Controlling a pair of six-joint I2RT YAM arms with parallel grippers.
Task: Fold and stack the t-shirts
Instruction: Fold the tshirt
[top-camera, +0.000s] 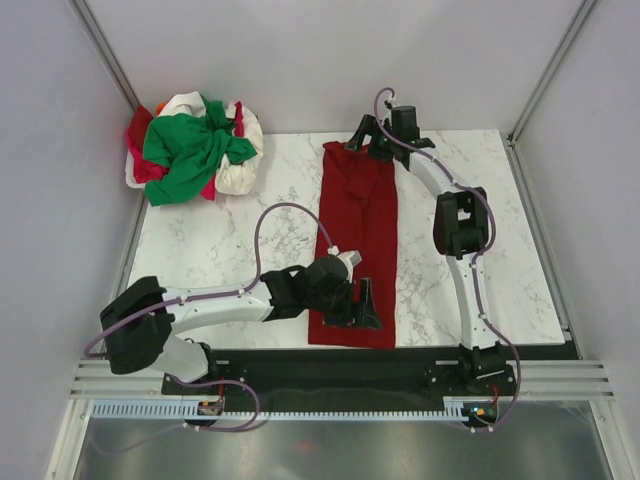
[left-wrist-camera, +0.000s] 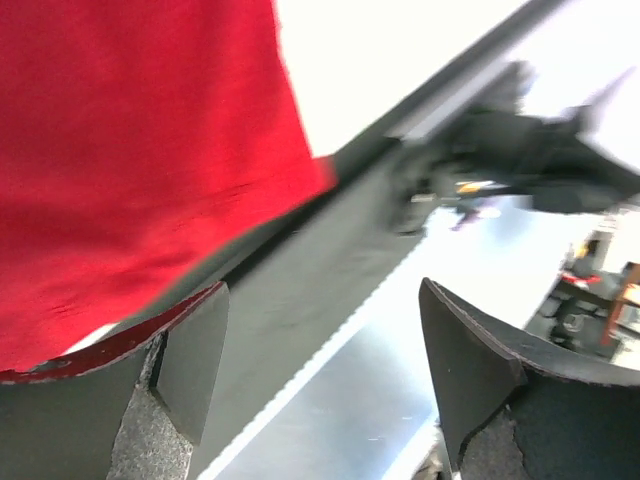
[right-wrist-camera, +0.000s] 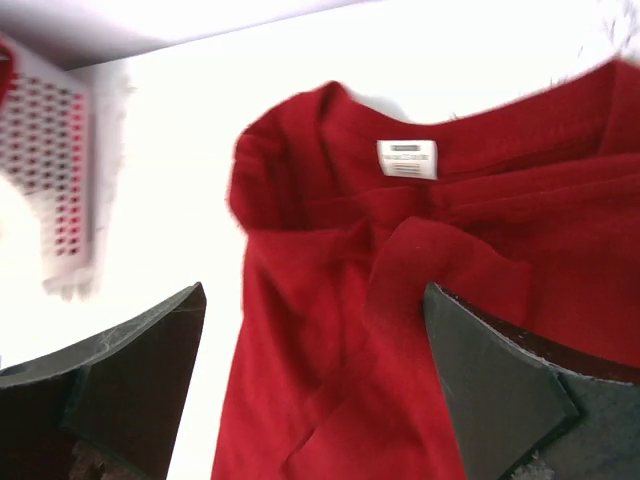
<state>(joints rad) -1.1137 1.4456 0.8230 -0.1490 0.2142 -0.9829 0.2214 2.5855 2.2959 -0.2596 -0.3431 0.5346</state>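
Red t-shirt (top-camera: 357, 235) hem at table (top-camera: 200, 250) edge

Left pincer (left-wrist-camera: 323, 290) gapes wide beside the dark red shirt (left-wrist-camera: 130, 150), over a blurred, perhaps metal rail (left-wrist-camera: 370, 190).

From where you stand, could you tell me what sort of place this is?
Probably a robot test cell: plain walls enclose a marble-look table, left arm and right arm bolted at its edge.

A white marbled table (top-camera: 200, 250) is lying under even light, with plain pale walls (top-camera: 300, 60) standing around three sides. Beyond the left fingers (left-wrist-camera: 190, 350), a dark rail (left-wrist-camera: 320, 260) is running along the table's edge.
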